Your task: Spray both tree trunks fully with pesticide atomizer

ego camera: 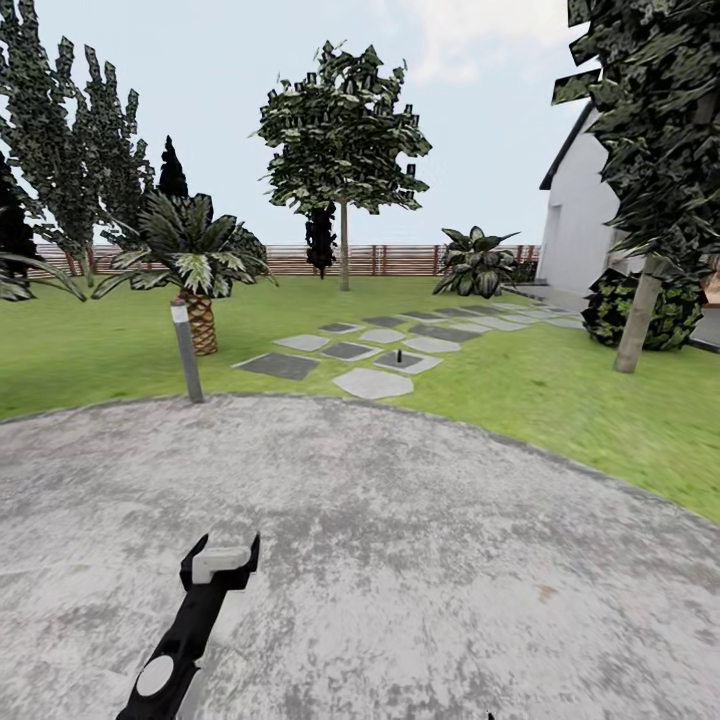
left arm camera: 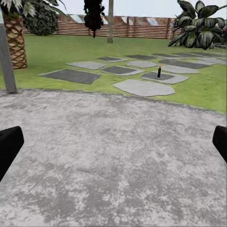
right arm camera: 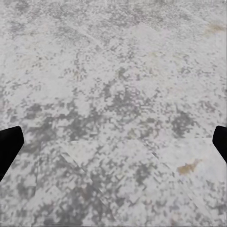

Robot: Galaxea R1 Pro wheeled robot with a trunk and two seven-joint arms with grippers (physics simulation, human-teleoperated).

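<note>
The pesticide atomizer (ego camera: pixel 399 354) is a small slim black thing standing upright on a grey stepping stone in the garden lawn, well beyond the patio; the left wrist view shows the atomizer (left arm camera: pixel 159 72) far ahead. One tree (ego camera: pixel 343 150) rises at the back centre on a thin-looking trunk (ego camera: pixel 344 250). The other tree's grey-brown trunk (ego camera: pixel 637 325) leans at the right. My left arm (ego camera: pixel 205 600) reaches over the paving. The left gripper (left arm camera: pixel 113 142) is open and holds nothing. Over bare paving, the right gripper (right arm camera: pixel 113 142) is open too.
I stand on a round grey speckled patio (ego camera: pixel 400 560). A grey bollard lamp (ego camera: pixel 186 352) and a short palm (ego camera: pixel 197 300) stand at the left lawn edge. Stepping stones (ego camera: pixel 372 383) lead away. A white house (ego camera: pixel 580 230), a bush (ego camera: pixel 680 315) and the slat fence (ego camera: pixel 400 260) close the far side.
</note>
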